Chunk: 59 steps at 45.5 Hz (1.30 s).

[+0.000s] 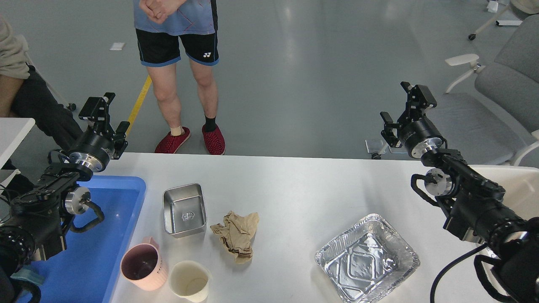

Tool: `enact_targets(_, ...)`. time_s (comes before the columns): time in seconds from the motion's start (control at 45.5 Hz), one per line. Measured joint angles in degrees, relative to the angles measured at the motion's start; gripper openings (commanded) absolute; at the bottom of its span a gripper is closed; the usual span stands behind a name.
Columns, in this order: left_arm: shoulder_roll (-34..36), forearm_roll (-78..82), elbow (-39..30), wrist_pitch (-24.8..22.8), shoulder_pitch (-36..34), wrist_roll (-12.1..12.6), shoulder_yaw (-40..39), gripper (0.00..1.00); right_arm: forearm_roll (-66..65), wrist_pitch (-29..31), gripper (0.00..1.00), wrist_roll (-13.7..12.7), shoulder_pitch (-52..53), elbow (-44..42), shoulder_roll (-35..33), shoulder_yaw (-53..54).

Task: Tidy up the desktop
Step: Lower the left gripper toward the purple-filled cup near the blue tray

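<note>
The desktop [294,185] is a wide white tabletop. On it lie a small steel tray [184,209], a crumpled brown paper [236,235], a pink cup [141,263], a cream cup [189,281] and a foil tray [367,257]. My left gripper [106,115] is open and empty, raised past the desk's far left corner. My right gripper [402,105] is open and empty, raised past the desk's far right edge.
A blue plastic tray [107,235] sits at the left of the desk under my left arm. A person [179,63] stands beyond the far edge. Grey chairs [501,84] stand at the right. A smaller white table [12,132] is at the far left.
</note>
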Motion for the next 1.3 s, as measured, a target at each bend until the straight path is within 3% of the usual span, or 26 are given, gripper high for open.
enact_targets(0.33, 10.1, 3.0, 0.0, -9.3, -0.6, -1.6, 9.4, 0.96, 0.0, 0.0, 1.0, 0.0, -0.2, 0.0, 0.1, 0.8)
enact_targets(0.461, 15.9, 8.4, -0.2, -15.3, -1.1, -3.6, 13.2, 0.96, 0.0, 0.0, 1.0, 0.0, -0.2, 0.0, 0.0, 0.8)
enact_targets(0.703, 28.4, 20.4, -3.1, -23.0, -2.9, -4.3, 14.2, 0.96, 0.0, 0.0, 1.0, 0.0, -0.1, 0.0, 0.1, 1.5)
enact_targets(0.835, 38.3, 26.6, -12.3, -24.6, -3.6, -4.4, 14.3, 0.96, 0.0, 0.0, 1.0, 0.0, -0.1, 0.0, 0.6, 1.6)
enact_targets(1.055, 58.1, 37.5, -36.4, -24.4, -4.1, -4.3, 13.5, 0.96, 0.0, 0.0, 1.0, 0.0, -0.1, -0.1, 0.9, 1.6)
enact_targets(1.296, 69.3, 41.8, -48.0, -25.0, -3.3, -4.0, 13.6, 0.96, 0.0, 0.0, 1.0, 0.0, -0.1, -0.1, 1.2, 1.6)
